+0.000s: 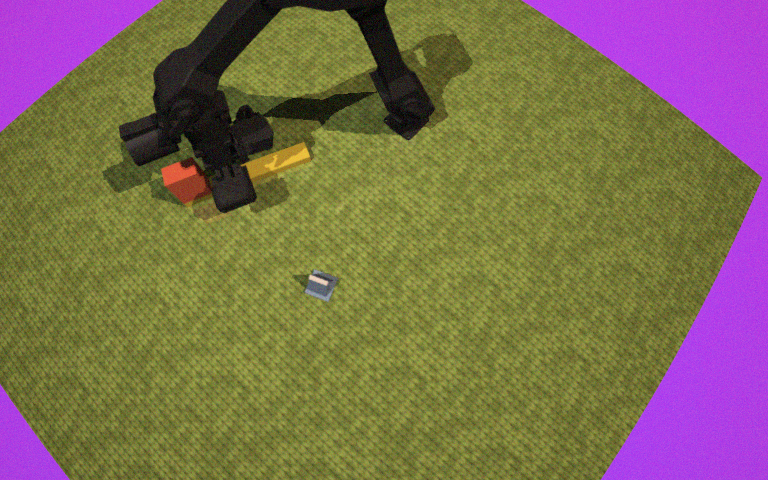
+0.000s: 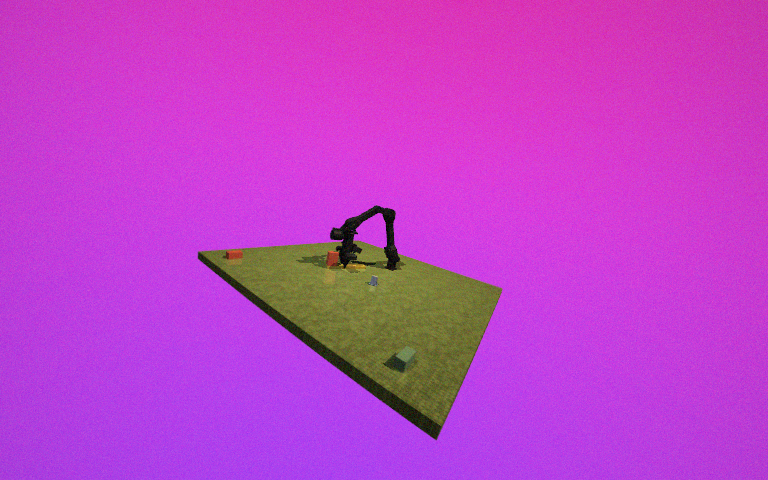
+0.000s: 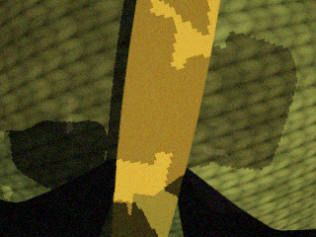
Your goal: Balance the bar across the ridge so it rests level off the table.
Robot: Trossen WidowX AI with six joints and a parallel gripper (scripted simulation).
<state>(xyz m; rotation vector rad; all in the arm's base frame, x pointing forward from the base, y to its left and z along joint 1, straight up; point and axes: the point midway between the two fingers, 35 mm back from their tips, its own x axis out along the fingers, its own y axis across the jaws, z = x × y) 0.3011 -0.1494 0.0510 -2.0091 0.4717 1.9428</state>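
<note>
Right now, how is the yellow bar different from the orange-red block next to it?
The yellow bar is long and thin; the orange-red block is short and chunky. The bar sits between the fingers of the gripper, which has closed on it; the block is not held. The bar is yellow, the block orange-red. Both sit on the green table.

Green woven-textured table [image 2: 351, 322]; magenta-purple backdrop; hard shadows.
</note>
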